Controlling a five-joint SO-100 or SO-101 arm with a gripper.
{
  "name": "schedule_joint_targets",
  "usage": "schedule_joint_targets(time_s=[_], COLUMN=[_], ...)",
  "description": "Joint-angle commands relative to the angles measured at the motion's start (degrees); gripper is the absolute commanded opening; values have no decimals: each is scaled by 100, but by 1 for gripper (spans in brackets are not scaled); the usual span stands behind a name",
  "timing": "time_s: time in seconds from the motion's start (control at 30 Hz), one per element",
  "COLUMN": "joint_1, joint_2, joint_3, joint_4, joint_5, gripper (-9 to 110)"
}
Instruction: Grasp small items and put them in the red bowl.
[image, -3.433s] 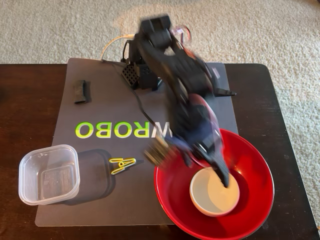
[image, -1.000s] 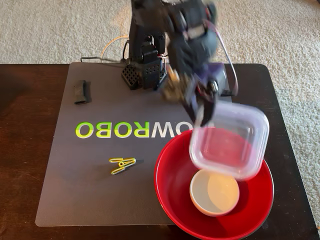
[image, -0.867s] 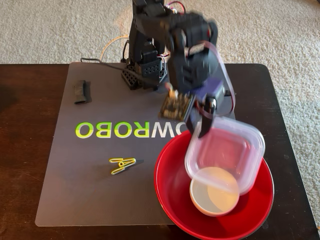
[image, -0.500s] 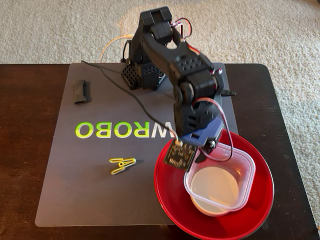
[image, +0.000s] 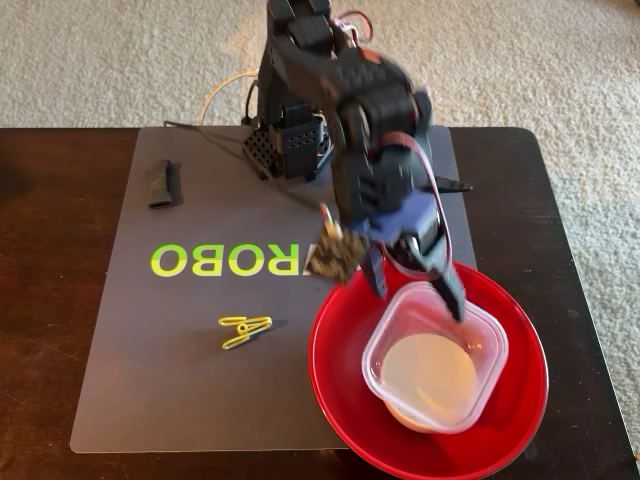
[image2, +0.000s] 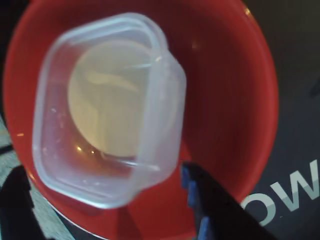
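A: Start at the left of the fixed view. The short black curved piece (image: 165, 184) lies on the dark mat (image: 130, 400), and nearer you the yellow wire clip (image: 245, 330) sits below the green lettering. Both are well apart from the red bowl (image: 335, 395), so you have items left to collect.

B: And on the right?

A: The clear tub (image: 480, 340) sits inside the red bowl, resting on top of the small white bowl (image: 430, 375). Your fingers (image: 452, 290) stand apart, one on either side of the tub's far rim, holding nothing that I can make out.

B: What could go wrong from here?

A: One finger looks close to the tub's rim. If you lift at an angle, I judge you could hook that rim and tip the tub off the white bowl, or drag it out of the red bowl. The tub is perched rather than seated, so it may slide easily.

B: Does the wrist view add anything?

A: Yes. It shows the clear tub (image2: 107, 110) tilted, one corner riding higher over the white bowl (image2: 112, 97), and a dark finger (image2: 215, 200) just beside it. It hides the clip, the curved piece and the wooden surface (image: 50, 250); only the fixed view shows those.
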Motion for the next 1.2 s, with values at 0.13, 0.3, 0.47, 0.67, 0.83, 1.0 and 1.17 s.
schedule_joint_targets(time_s=[0.13,0.3,0.47,0.67,0.83,1.0,1.17], joint_1=[1380,3111,3349,3516,3507,3463,3138], joint_2=[1925,3296,3067,2065,870,202,-62], joint_3=[1679,4922,6196,6126,5203,4702,4597], joint_4=[237,-773,-1951,-2689,-2830,-2856,-2883], joint_5=[-132,633,1011,835,466,316,272], gripper=[45,45,44,42,39,37,32])
